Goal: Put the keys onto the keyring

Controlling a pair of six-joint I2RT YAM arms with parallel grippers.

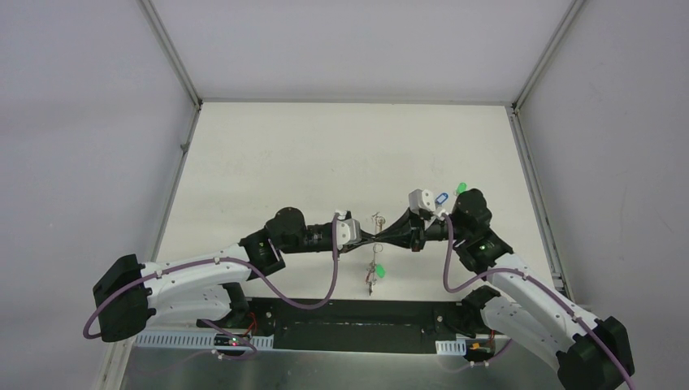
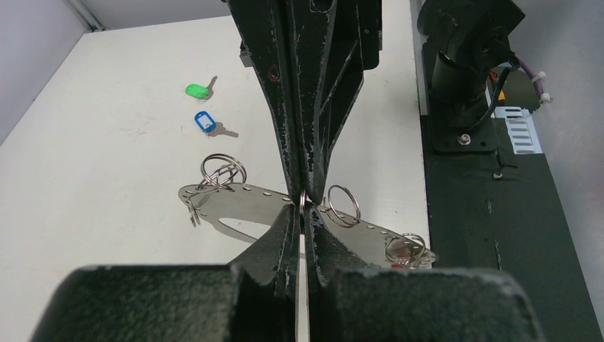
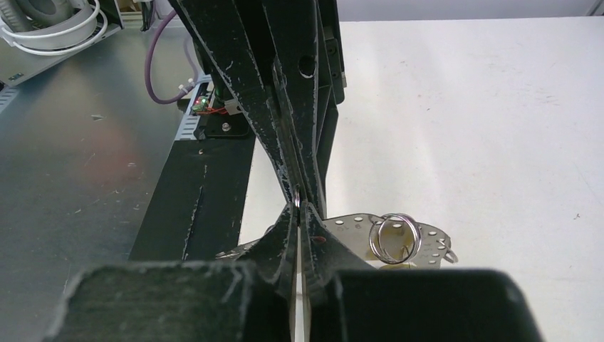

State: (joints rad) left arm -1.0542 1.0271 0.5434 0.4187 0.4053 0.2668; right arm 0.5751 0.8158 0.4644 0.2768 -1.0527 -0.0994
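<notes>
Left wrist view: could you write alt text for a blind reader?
The left tool and right tool meet tip to tip, both closed on a small ring above the perforated keyring bearing split rings. Beyond lie a green-tagged key and a blue-tagged key.

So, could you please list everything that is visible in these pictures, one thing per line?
keyring: one, silvery, flat with holes, centre of the view
split rings: several, silvery, on the keyring
small ring: one, silvery, above the keyring's middle
green-tagged key: one, loose on the table
blue-tagged key: one, loose beside it
third tag: one, green, at the keyring's near end
table: one, white
left fingers: black, shut on the small ring
right fingers: black, shut on it too
</notes>
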